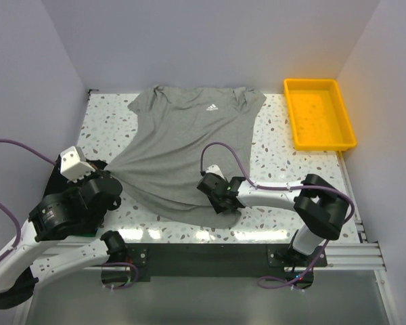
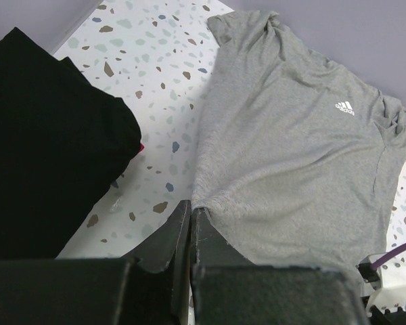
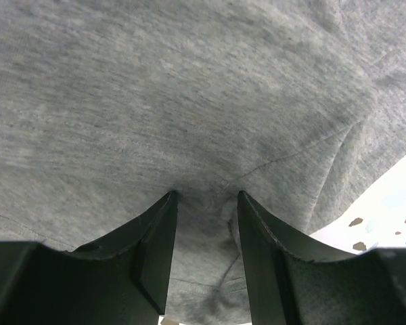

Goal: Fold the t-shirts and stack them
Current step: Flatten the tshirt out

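Top external shows the grey t-shirt (image 1: pixel 189 145) spread face-up on the speckled table (image 1: pixel 271 162), just beside the yellow tray (image 1: pixel 325 144) on the tray's left, collar level with the tray's far end and hem nearer the arm bases than the tray's near rim. The left gripper (image 1: pixel 107 177), well apart from the tray across the width of the shirt, has its jaws pressed together on the hem corner of that side, and the cloth draws to a point at its tips (image 2: pixel 191 206). The right gripper (image 1: pixel 223 202), closer to the tray, sits on the other end of the hem. Its jaws (image 3: pixel 206 196) stand narrowly apart with a puckered bunch of grey fabric between them, so it appears to be closing on that. A folded black t-shirt (image 2: pixel 47 135) lies farther from the tray than the left gripper. I judge the first fold of the grey shirt is beginning. The next move calls for both hem corners to rise together and travel evenly toward the collar, so the hem stays straight.
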Motion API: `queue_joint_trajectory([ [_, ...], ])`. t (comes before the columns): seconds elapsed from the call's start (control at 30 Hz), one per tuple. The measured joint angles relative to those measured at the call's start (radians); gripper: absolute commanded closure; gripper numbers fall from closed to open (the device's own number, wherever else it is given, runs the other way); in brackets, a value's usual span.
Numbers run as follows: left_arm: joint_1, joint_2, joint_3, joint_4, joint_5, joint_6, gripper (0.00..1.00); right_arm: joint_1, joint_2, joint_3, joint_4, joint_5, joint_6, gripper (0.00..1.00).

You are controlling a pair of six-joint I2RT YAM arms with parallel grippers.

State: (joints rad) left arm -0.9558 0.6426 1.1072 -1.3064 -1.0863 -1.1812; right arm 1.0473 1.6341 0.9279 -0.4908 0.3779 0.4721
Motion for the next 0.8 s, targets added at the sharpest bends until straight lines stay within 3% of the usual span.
queue_joint_trajectory([
  [0.13, 0.0, 0.0, 0.013, 0.0, 0.0, 0.005, 1.0, 0.001, 0.013, 0.002, 0.006, 0.012, -0.006, 0.59],
  [0.2, 0.0, 0.001, 0.022, -0.001, -0.001, 0.011, 1.0, 0.001, 0.014, 0.002, 0.006, 0.023, -0.006, 0.68],
  [0.37, 0.0, 0.002, 0.042, -0.002, -0.003, 0.018, 1.0, 0.001, 0.014, 0.002, 0.005, 0.035, -0.002, 0.8],
  [0.5, 0.0, 0.001, 0.05, -0.003, -0.003, 0.025, 1.0, 0.001, 0.014, 0.002, 0.005, 0.044, 0.0, 0.8],
  [0.8, 0.0, -0.007, 0.063, -0.005, -0.003, 0.048, 1.0, -0.029, 0.006, 0.002, 0.008, 0.019, 0.006, 0.94],
])
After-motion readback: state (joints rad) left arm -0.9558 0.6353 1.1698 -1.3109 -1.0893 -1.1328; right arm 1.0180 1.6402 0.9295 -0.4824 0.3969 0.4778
